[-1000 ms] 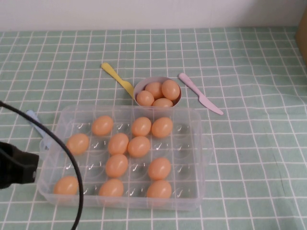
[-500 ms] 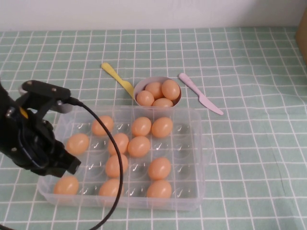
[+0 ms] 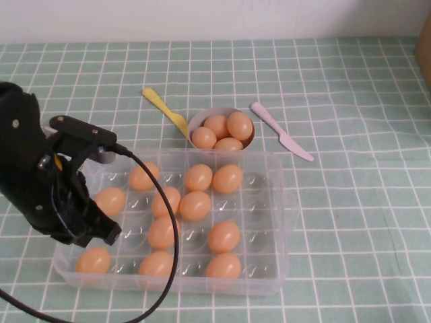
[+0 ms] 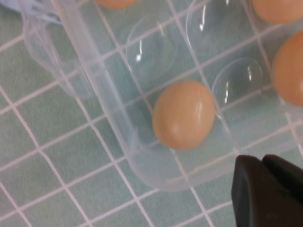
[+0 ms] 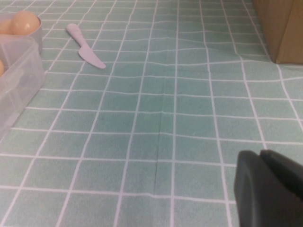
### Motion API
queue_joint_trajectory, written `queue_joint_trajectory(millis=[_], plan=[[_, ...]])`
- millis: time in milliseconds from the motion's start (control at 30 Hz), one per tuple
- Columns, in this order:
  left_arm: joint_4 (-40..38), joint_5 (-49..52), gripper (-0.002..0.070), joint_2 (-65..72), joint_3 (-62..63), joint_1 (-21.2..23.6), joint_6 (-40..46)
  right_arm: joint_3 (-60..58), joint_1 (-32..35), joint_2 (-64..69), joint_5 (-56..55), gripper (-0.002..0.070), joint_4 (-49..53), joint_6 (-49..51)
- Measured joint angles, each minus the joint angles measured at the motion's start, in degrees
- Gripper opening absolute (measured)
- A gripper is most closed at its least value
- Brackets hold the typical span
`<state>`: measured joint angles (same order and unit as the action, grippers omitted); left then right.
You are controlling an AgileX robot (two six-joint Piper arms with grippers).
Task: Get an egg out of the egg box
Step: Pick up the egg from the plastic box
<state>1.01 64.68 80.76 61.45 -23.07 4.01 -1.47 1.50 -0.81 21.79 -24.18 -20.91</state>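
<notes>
The left claw [image 3: 101,232] hangs over the near-left part of the egg box [image 3: 269,269], its black body covering part of the box's left wall. Its fingers are fully shut, and nothing shows in its grip. In the left wrist view the egg [image 4: 183,113] sits in the corner well of the egg box [image 4: 90,75], just beside the dark tip of the left claw [image 4: 267,189] but apart from it. In the high view that egg [image 3: 93,259] lies in the near-left corner well, just below the claw. More eggs fill other wells, and a small round bowl [image 3: 199,122] with four eggs stands on the green checked worktop [image 3: 350,202] behind the box, between a yellow spoon [image 3: 165,111] and a pink knife [image 3: 281,140]. The right claw [image 5: 270,189] hovers over bare worktop, well apart from the box; it is fully shut too.
</notes>
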Motion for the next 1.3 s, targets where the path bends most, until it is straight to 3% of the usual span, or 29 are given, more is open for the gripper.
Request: queue_joint_trajectory(millis=[100,300,400,1300], plan=[[0.00,-0.69,0.0036,1.52,0.11,0.00,0.69,0.00,0.00,0.00,0.00,-0.0018,0.00,0.00],[0.00,-1.99,0.0286,6.94,0.34,0.00,0.82,0.00,0.00,0.00,0.00,-0.0018,0.00,0.00],[0.09,-3.02,0.0349,9.10,0.56,0.00,0.89,0.00,0.00,0.00,0.00,-0.0018,0.00,0.00],[4.57,-4.98,0.0377,15.88,0.56,-0.10,5.70,0.00,0.00,0.00,0.00,-0.0018,0.00,0.00]])
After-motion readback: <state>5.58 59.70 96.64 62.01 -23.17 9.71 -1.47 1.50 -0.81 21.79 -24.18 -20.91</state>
